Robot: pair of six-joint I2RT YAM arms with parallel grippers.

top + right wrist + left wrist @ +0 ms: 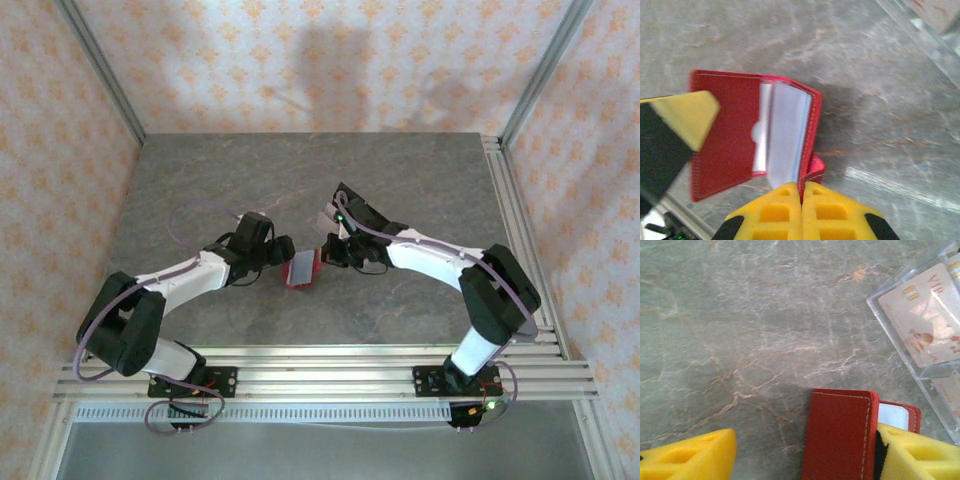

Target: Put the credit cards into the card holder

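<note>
Three walls point(300, 60) in a pale print of orange flowers close in the table point(250, 170), a grey-green marbled surface veined with rust. Aluminium rails point(330, 365) run along its near and right edges.

Near the middle of the table, between the two arms, is the card holder point(303, 268). The right fingers point(775, 212) are pressed together on a small red flap at its lower edge. It hangs open like a book, with the pale inner sleeves showing.

The left fingers point(695, 457) stand apart. The card holder's red cover lies between them, against one finger, with bare table between it and the other.

The fingers are blocky yellow foam with square hollows. The card holder is smooth red leather with pale stitching along its edges.

The credit cards point(922, 320) are thin, pinkish and glossy with gold lettering. They lie in a clear plastic rack point(880, 315) just beyond the card holder.
</note>
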